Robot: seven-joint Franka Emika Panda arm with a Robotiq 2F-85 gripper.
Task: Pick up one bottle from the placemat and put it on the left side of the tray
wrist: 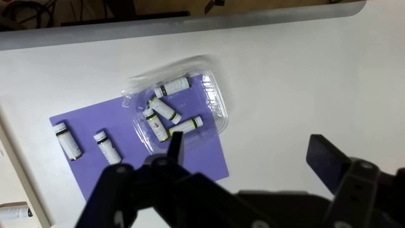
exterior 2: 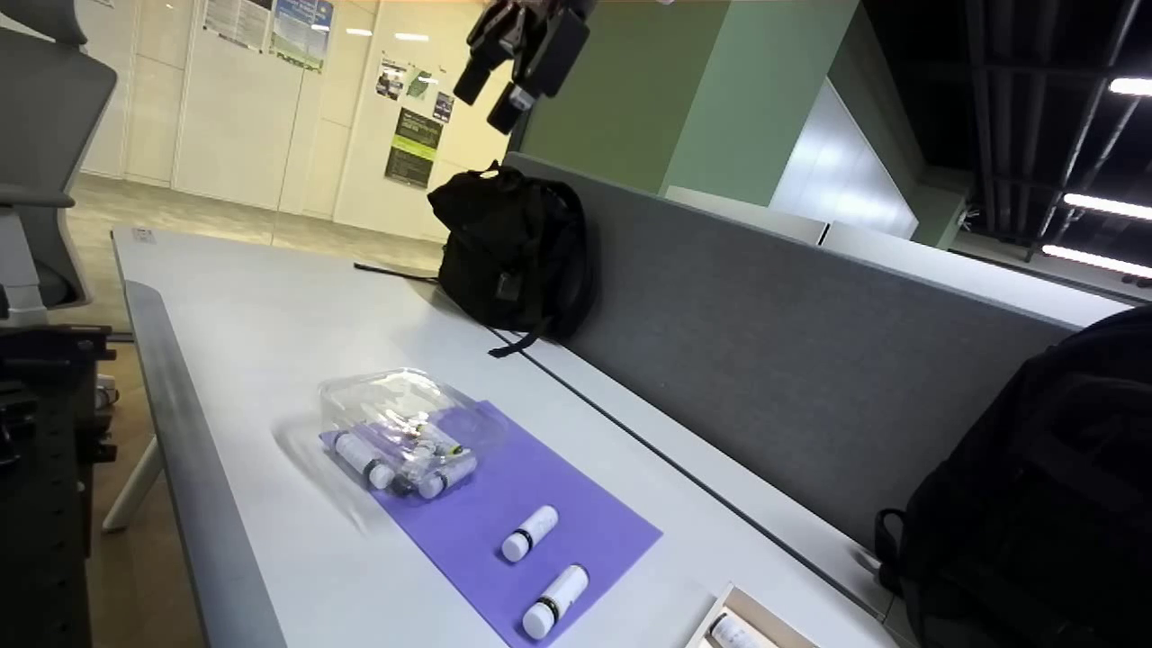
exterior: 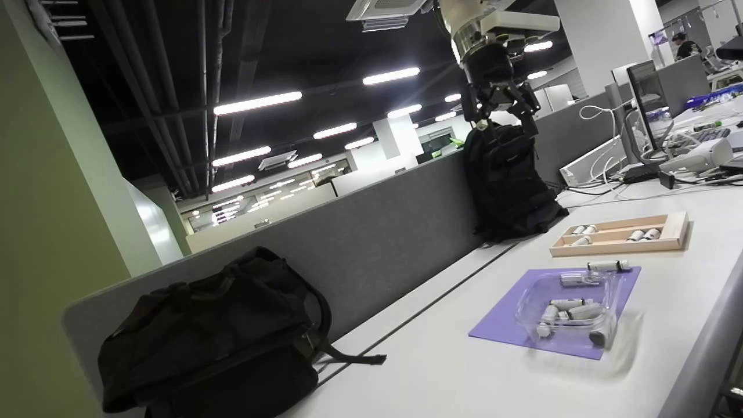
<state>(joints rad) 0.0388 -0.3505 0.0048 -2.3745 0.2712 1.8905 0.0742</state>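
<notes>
We are recording one gripper, jaws spread wide and holding nothing, hanging high above the desk. We are counting two loose bottles lying on the placemat, and four further bottles that a clear plastic container, overlapping the placemat's edge, is walling in. Near these we are listing the tray, bearing several bottles, and two black backpacks resting against the grey partition.

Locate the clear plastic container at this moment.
In the wrist view, the clear plastic container sits right of the two loose bottles, mostly on the purple placemat but jutting past its upper right corner.
</notes>
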